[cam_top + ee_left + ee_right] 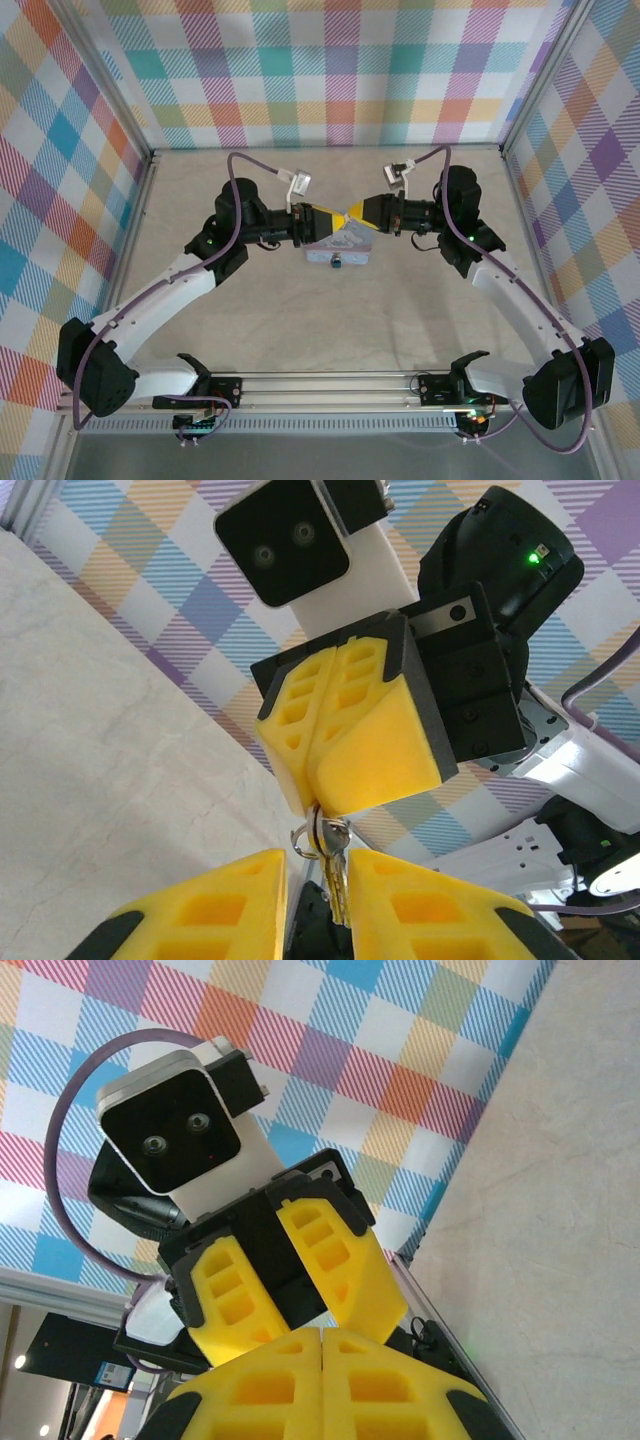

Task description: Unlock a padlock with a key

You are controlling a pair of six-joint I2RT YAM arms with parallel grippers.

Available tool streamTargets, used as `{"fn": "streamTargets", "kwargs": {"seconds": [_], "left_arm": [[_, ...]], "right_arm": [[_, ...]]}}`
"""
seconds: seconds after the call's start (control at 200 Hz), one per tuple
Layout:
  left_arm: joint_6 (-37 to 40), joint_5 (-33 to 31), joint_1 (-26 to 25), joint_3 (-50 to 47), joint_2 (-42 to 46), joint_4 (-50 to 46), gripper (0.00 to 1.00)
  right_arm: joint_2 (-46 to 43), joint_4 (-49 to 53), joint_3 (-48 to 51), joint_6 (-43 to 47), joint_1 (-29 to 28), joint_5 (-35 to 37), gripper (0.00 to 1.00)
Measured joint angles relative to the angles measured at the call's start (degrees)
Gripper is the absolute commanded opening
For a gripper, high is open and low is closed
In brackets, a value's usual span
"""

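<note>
aloft, right jaws clamped on key ring [317, 832]

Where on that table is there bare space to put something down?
Bare table lies between the left arm and right arm, ahead of the front rail, and along the back wall. The middle is crowded: the left gripper and right gripper meet by the blue tin.
</note>
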State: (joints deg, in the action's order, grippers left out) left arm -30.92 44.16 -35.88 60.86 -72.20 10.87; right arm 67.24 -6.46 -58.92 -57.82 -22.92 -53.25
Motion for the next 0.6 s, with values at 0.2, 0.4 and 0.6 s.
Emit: {"fn": "streamTargets", "kwargs": {"seconds": [0.2, 0.4, 0.6], "left_arm": [[-0.87, 0.87, -0.52, 0.00, -0.83, 1.27, 0.10], [-1.07, 0.83, -0.63, 0.00, -0.94, 1.53, 0.11], [-1.05, 0.83, -0.79, 0.00, -1.31, 1.53, 0.05]], "right_arm": [[0.00, -0.61, 0.22, -0.17, 0.02, 0.04, 0.02], [0.00, -1.25, 0.26, -0.17, 0.02, 0.09, 0.02], [0.00, -1.49, 0.55, -0.20, 0.13, 0.31, 0.00]]}}
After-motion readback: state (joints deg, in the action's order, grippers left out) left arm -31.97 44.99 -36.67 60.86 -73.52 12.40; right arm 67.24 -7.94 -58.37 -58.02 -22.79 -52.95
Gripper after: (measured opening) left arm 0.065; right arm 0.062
